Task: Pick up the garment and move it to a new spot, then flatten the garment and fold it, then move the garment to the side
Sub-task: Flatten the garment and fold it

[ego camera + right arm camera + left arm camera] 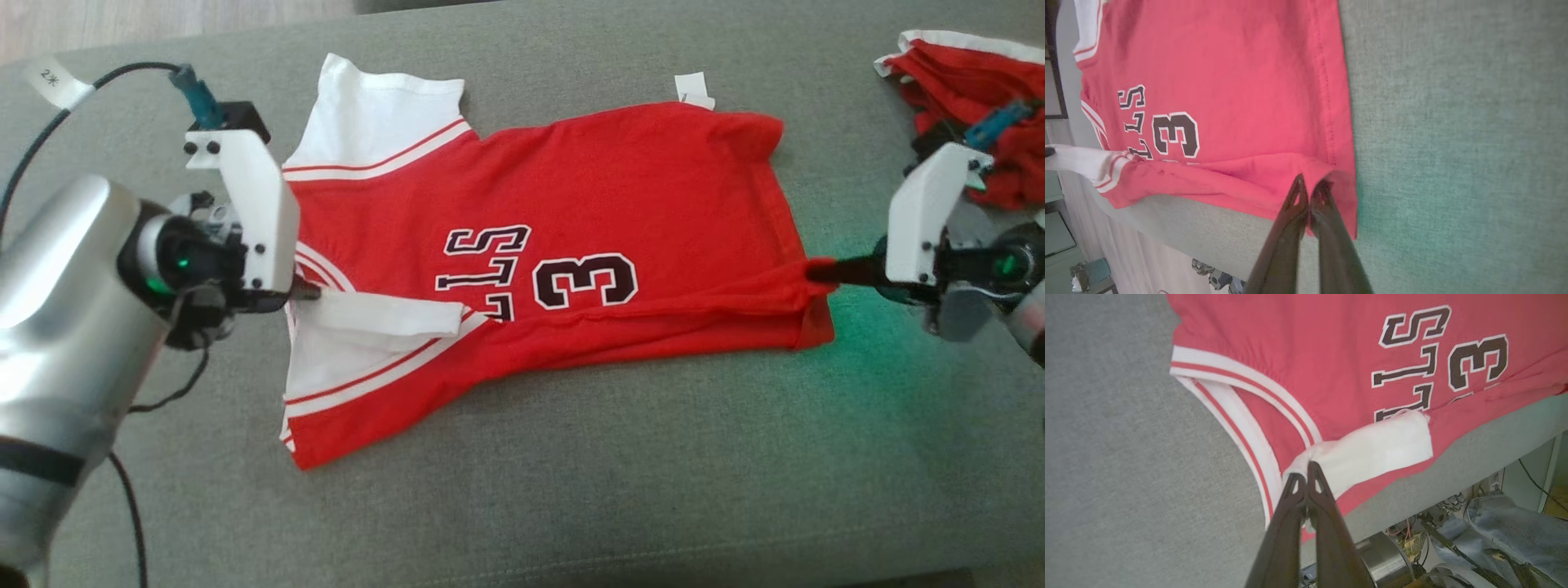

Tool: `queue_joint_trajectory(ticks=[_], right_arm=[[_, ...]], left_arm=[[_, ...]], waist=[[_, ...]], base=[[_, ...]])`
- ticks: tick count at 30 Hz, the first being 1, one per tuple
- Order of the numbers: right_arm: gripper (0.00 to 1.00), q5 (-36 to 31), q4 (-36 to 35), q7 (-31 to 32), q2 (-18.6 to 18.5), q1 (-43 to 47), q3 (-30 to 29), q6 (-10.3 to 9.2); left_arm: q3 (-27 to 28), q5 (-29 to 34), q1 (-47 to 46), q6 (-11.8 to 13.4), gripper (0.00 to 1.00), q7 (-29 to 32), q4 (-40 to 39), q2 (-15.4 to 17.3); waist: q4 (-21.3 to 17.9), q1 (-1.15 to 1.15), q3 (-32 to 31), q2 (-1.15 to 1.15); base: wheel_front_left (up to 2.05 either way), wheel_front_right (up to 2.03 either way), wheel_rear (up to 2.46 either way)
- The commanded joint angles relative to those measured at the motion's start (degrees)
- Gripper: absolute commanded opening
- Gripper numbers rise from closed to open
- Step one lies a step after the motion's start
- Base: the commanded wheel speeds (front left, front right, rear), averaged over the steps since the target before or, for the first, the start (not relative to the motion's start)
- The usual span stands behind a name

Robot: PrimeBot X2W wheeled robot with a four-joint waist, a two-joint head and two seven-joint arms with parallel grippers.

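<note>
Grey cushion surface (522, 506) carries red jersey (588, 188) centrally, long axis spanning both claws: left gripper (304, 291) pinched on white sleeve (392, 314), right gripper (819, 270) pinched on hem (804, 245), near-edge side raised.

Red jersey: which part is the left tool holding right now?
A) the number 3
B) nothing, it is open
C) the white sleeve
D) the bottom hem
C: the left tool is shut on the white sleeve of the red jersey; the right tool pinches the hem.
</note>
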Motion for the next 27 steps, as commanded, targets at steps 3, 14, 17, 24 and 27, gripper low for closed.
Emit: queue_joint_trajectory(ticks=[3, 14, 17, 24, 27], right_arm=[[1.0, -0.1, 0.4, -1.9, 0.2, -1.6, -0.9, -0.04], [1.0, -7.2, -12.0, -30.7, -3.6, 3.2, -5.1, -0.04], [1.0, -9.0, -16.8, -42.2, -5.6, 7.1, -7.1, -0.04], [1.0, -15.2, -20.1, -61.7, -8.3, 15.0, -10.7, -0.04], [1.0, -22.1, -19.7, -63.1, -7.6, 18.4, -18.2, -0.04]], left_arm=[[3.2, 0.7, -4.0, -1.0, 1.0, -2.5, 1.2, 0.8], [3.9, 9.6, -3.2, -6.1, 1.0, -28.5, 4.9, -0.3], [6.1, 11.3, -0.6, -4.4, 1.0, -40.1, 3.8, -1.5], [9.0, 15.3, 8.8, 0.0, 1.0, -61.1, -4.3, -2.1], [10.2, 17.9, 14.5, 4.1, 1.0, -69.7, -9.8, -1.6]], waist=[[-0.3, 0.0, -0.5, 0.0], [0.6, 0.0, -6.6, 0.0], [0.9, 0.0, -8.6, 0.0], [1.3, 0.0, -12.2, 0.0], [1.4, 0.0, -12.5, 0.0]], base=[[0.0, 0.0, 0.0], [0.0, 0.0, 0.0], [0.0, 0.0, 0.0], [0.0, 0.0, 0.0], [0.0, 0.0, 0.0]])
